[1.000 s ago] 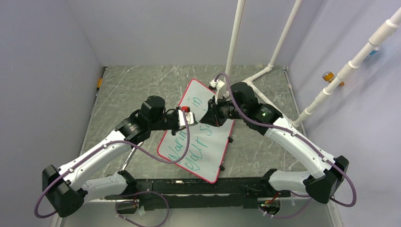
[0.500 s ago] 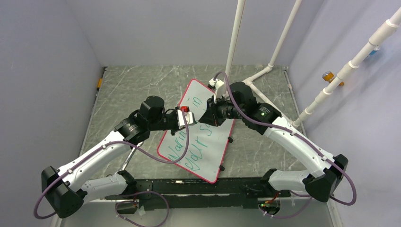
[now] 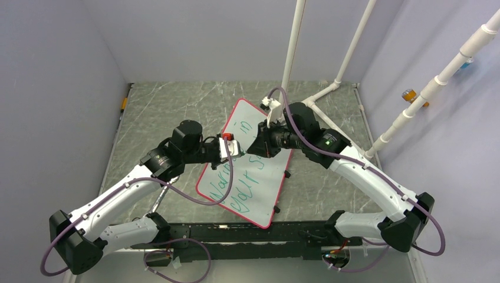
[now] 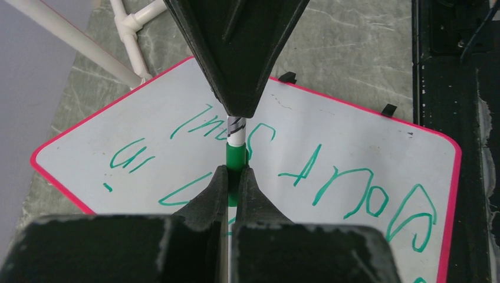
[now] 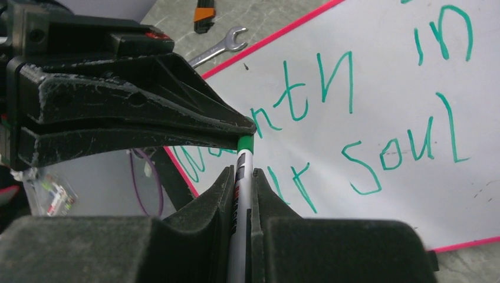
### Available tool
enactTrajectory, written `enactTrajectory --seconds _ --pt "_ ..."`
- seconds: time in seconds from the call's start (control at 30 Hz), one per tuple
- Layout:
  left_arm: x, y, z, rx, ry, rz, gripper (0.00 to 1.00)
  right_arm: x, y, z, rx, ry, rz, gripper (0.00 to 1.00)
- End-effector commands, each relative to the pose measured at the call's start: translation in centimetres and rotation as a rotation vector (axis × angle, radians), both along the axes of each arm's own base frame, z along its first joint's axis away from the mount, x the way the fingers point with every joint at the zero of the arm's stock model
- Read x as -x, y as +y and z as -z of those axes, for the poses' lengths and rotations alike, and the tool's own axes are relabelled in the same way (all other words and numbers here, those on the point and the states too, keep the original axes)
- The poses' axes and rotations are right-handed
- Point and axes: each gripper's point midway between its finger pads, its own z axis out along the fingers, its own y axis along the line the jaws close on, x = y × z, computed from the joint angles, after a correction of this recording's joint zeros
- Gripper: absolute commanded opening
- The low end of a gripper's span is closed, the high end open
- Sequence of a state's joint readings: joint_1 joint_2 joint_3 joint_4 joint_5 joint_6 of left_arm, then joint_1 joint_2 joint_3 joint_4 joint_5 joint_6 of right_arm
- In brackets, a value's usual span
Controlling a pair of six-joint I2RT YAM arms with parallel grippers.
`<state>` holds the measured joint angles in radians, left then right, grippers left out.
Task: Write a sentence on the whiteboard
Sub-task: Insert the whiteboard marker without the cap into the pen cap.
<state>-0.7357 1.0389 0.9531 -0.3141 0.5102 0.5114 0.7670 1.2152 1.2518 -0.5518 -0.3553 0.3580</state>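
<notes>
The whiteboard lies tilted on the table, red-rimmed, with the green sentence in two lines. Both grippers meet tip to tip above its middle. My right gripper is shut on the white barrel of a marker. My left gripper is shut on the marker's green cap, which sits on the end of the barrel. In the top view the left gripper and the right gripper almost touch. The lettering reads "Soul" on the whiteboard below.
White pipes rise behind the board and along the right wall. A wrench and an orange-black tool lie on the marbled table left of the board. Small black feet stick out at the board's right rim.
The left arm has drawn back slightly to the left, and the right gripper has followed a little. Both grips hold as before.
</notes>
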Motion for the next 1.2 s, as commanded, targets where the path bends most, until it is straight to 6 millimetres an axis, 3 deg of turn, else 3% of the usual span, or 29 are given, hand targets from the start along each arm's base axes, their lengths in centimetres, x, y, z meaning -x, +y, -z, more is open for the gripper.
enactTrajectory --seconds 0.0,0.23,0.47,0.7,0.87,1.0,1.17 --pt "3.5 -2.3 -4.7 0.153 -0.056 0.224 0.00 0.5 2.1 -3.9 -0.087 -0.218 -0.172 0.00" --pt "4.9 -2.6 -4.6 0.160 -0.021 0.302 0.00 1.7 2.6 -4.0 -0.015 -0.356 -0.365 0.00" --pt "5.5 -2.6 -5.1 0.181 -0.018 0.330 0.00 3.2 3.6 -2.9 0.016 -0.364 -0.449 0.00" --pt "5.9 -2.5 -5.3 0.189 -0.024 0.346 0.00 3.8 3.9 -1.8 0.025 -0.374 -0.481 0.00" --pt "5.4 -2.3 -5.3 0.187 -0.046 0.313 0.00 3.1 3.6 -2.0 0.039 -0.398 -0.423 0.00" --pt "4.9 -2.0 -5.3 0.184 -0.069 0.274 0.11 2.6 2.5 -2.4 0.066 -0.410 -0.359 0.00" --pt "4.2 -1.3 -5.3 0.185 -0.109 0.222 0.40 1.8 0.2 -2.8 0.119 -0.423 -0.241 0.00"
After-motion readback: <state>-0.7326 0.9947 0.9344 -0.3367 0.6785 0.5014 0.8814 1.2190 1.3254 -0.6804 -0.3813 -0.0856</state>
